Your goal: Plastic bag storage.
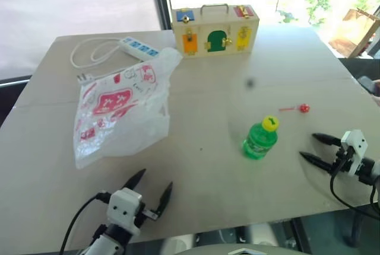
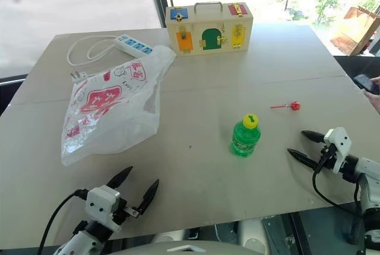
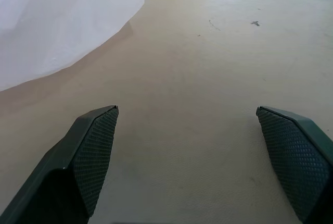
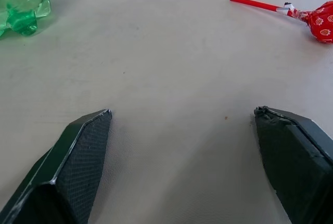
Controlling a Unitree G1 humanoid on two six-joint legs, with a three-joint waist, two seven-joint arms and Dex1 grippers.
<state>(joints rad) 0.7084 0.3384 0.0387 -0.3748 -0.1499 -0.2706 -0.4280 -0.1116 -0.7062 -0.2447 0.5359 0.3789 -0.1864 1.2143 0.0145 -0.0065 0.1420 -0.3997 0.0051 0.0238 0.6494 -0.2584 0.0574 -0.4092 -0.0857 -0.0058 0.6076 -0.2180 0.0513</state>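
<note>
Nearest the camera, the left gripper (image 1: 149, 185) hangs empty, jaws spread wide — the plastic bag (image 1: 122, 112) lies just beyond it on the table (image 1: 237, 71), flat, untouched. Its long axis runs from the near-left corner toward the far toy box (image 1: 215, 29). Across the table, past the green bottle (image 1: 260, 139), the right gripper (image 1: 313, 147) is equally spread — farther off.

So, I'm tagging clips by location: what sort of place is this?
Probably an indoor test setup by a bright window: a plain board table holding unrelated props, namely a plastic bag, a toy lock box, a green bottle and a power strip.
</note>
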